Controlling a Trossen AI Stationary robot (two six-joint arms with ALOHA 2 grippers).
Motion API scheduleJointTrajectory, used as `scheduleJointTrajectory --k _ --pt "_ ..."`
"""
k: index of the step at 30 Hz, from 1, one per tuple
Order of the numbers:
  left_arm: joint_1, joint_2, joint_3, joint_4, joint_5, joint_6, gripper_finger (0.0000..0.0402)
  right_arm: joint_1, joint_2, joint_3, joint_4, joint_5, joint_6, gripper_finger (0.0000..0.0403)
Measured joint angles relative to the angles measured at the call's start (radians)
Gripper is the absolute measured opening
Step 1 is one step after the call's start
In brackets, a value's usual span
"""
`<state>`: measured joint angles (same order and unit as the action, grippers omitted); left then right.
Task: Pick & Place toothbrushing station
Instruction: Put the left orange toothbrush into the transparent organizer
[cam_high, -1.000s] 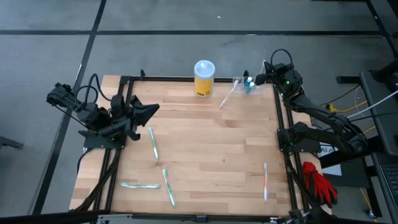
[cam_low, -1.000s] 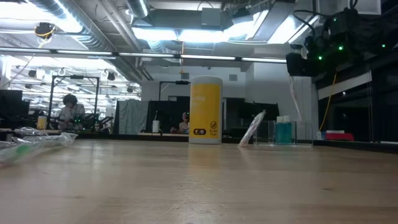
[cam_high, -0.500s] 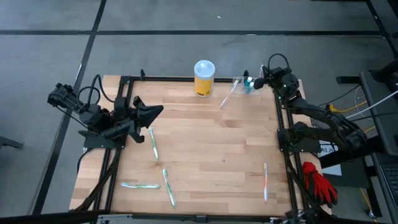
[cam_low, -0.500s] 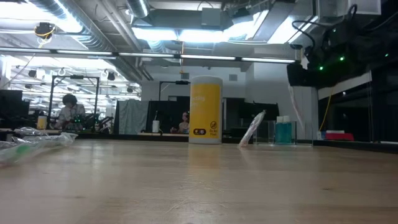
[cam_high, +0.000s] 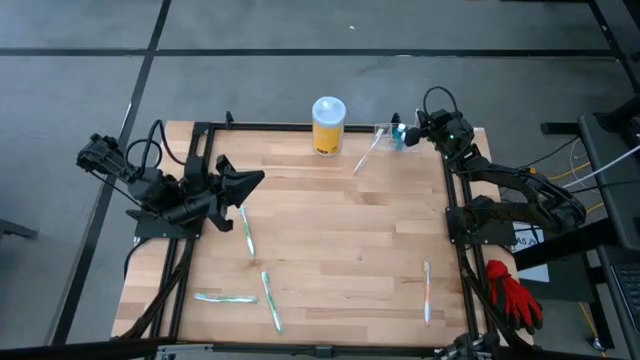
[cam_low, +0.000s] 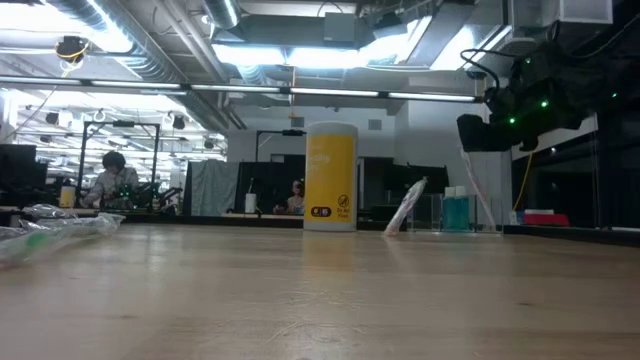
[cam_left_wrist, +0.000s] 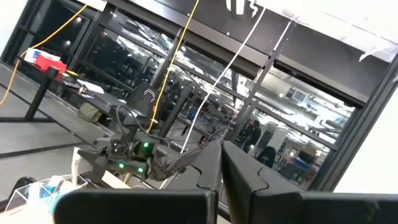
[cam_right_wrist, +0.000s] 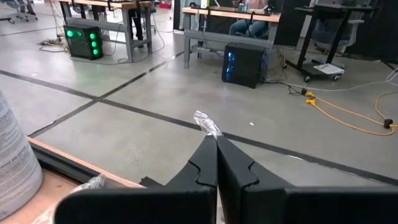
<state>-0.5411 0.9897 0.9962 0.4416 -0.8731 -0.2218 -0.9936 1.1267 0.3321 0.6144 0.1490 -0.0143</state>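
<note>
The toothbrushing station (cam_high: 392, 137) is sitting at the far right corner of the tabletop (cam_high: 330, 240), a low clear plastic holder with something teal inside it; in the low view it (cam_low: 455, 211) is standing upright on the wood, right of the yellow canister (cam_low: 330, 177). A wrapped toothbrush (cam_high: 366, 155) is leaning against the holder's near side, its lower end resting on the tabletop.

The right arm is reaching along the right edge toward that far corner, its forearm angled inward, and the right gripper (cam_high: 418, 128) is hovering just beside the station, above it rather than touching it. In its own wrist view the jaws are pressed together and clenched on a wrapped toothbrush, with a crinkled wrapper tip (cam_right_wrist: 206, 123) showing beyond them.

The left arm is folded at the left edge, with the left gripper (cam_high: 252, 180) pointing across the tabletop well above the wood; its jaws are likewise clenched but empty. More wrapped toothbrushes (cam_high: 246, 231) are lying scattered toward the near edge.
</note>
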Motion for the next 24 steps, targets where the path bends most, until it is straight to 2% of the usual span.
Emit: scheduleJointTrajectory --k 10,24 --pt "0.000 0.000 0.000 0.000 0.003 0.000 0.0008 0.000 0.002 0.000 0.000 0.027 0.030 0.0002" --pt "0.000 0.000 0.000 0.000 0.027 0.000 0.0008 0.000 0.002 0.000 -0.001 0.026 0.101 0.0080"
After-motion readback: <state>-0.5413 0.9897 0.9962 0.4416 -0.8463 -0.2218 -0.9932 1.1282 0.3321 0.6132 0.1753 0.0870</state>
